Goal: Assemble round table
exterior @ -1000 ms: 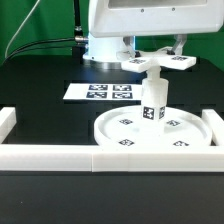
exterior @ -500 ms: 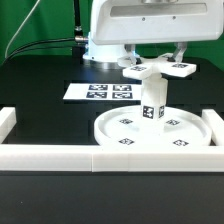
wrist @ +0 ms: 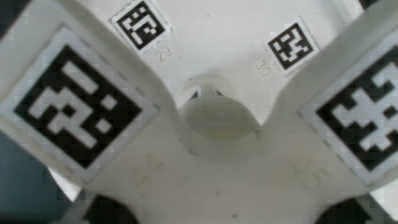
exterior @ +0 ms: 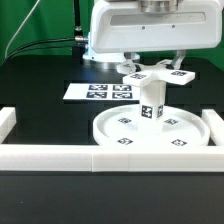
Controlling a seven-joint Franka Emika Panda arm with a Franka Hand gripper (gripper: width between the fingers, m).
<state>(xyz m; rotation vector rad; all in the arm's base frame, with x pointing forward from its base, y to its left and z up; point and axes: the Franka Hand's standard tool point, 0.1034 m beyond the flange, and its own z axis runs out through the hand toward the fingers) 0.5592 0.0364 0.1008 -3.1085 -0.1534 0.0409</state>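
So, this one looks pretty far along. The large round rimmed disc of white plastic [exterior: 106,128] lies flat on the black table [exterior: 40,70], tucked in behind the long white rectangular border blocks [exterior: 50,155]. The short thick white cylinder [exterior: 150,104] stands upright in the middle of it. Whether it's properly fastened in or just sitting there, I can't tell from here.

The end effector [exterior: 154,64] looks closed on the white cross-shaped four-armed piece [exterior: 157,77], one finger on each side. It holds the piece roughly level right down on the top of the cylinder. From the wrist view the cross-shaped four-armed piece [wrist: 210,125] fills much of the picture, with tags on its arms and a rounded bump at the centre, so it looks nicely centred under the wrist.

By my reckoning, what's left is probably twisting the cross home, then letting go. The marker board [exterior: 100,92] lies toward the exterior view's left, behind the disc and out of the way.
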